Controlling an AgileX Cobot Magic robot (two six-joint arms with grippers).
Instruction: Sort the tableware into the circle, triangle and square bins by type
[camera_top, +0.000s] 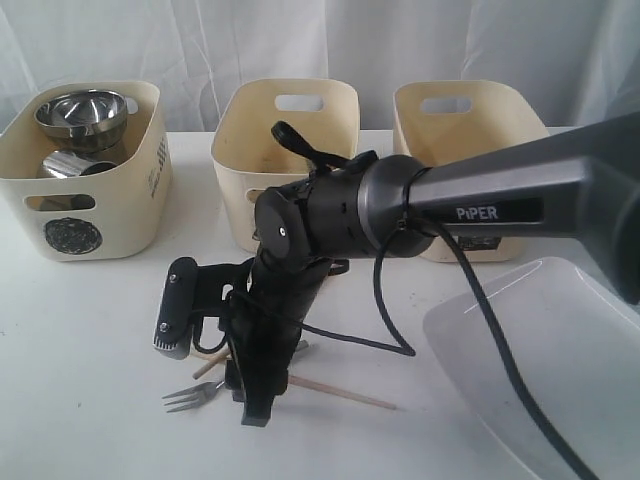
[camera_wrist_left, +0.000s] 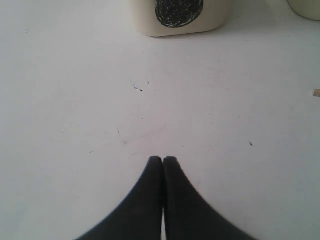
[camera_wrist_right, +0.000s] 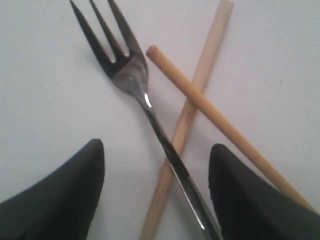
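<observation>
Three cream bins line the far edge of the table as the right pincer (camera_wrist_right: 156, 170), its jaws spread wide and holding nothing, hangs low over a steel fork (camera_wrist_right: 131, 80) near the middle of the near edge. The fork handle runs between the two fingers and lies across one chopstick (camera_wrist_right: 200, 85); a second chopstick (camera_wrist_right: 225, 125) crosses the first and runs towards one finger. The left pincer (camera_wrist_left: 163, 162), tips pressed together on nothing, rests over bare table facing the circle bin (camera_top: 100, 215) at the far left corner.

The risk lies in the tangle. A squeeze here could catch a chopstick along with the fork, sending two types into one bin, or could flick the loose stick towards the near edge. The thin, slick handle might also swivel or slip from the pads if it is pinched off centre.

By count: one fork, two chopsticks, and one clear plastic tray (camera_top: 540, 350) at the near right corner. One steel bowl (camera_top: 80, 112) and at least one steel mug (camera_top: 65, 165) sit in the circle bin. The middle bin (camera_top: 235, 170) and the right bin (camera_top: 520, 130) have their marks hidden behind the arm, and their contents cannot be seen.
</observation>
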